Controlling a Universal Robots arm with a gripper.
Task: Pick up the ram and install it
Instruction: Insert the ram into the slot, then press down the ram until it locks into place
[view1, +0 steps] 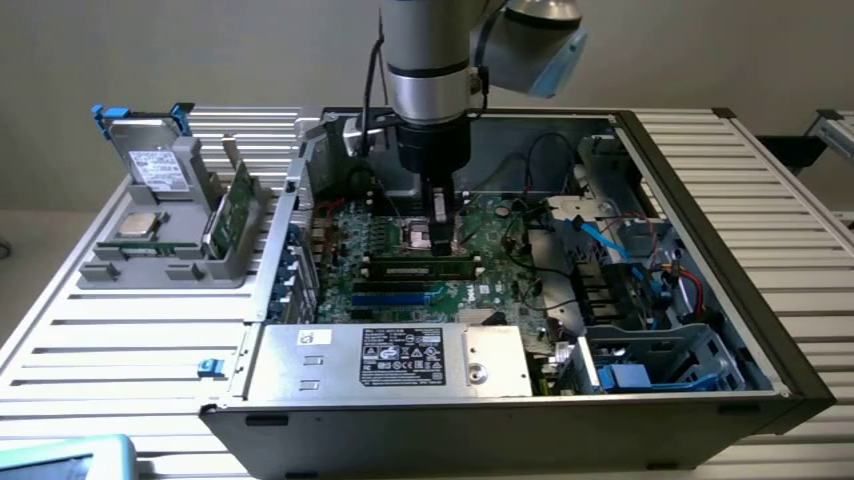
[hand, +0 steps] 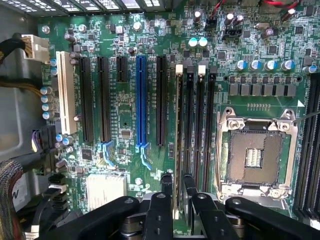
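The ram (view1: 424, 267) lies along a slot in the middle of the motherboard (view1: 507, 250), inside the open computer case. In the wrist view I see the ram (hand: 178, 145) edge-on as a thin pale strip standing in the outermost of the black memory slots (hand: 200, 130). My gripper (view1: 443, 238) hangs straight above the stick. Its two black fingers (hand: 166, 187) stand on either side of one end of the stick's edge, with a narrow gap on each side. The gripper (hand: 177, 182) is open and holds nothing.
The empty processor socket (hand: 255, 155) sits beside the memory slots. A grey holder (view1: 160, 250) at the exterior view's left carries a silver processor chip (view1: 138, 222), a metal drive box (view1: 160, 165) and an upright green board (view1: 235, 208). The power supply (view1: 400, 360), cables and drive cage (view1: 667, 350) crowd the case.
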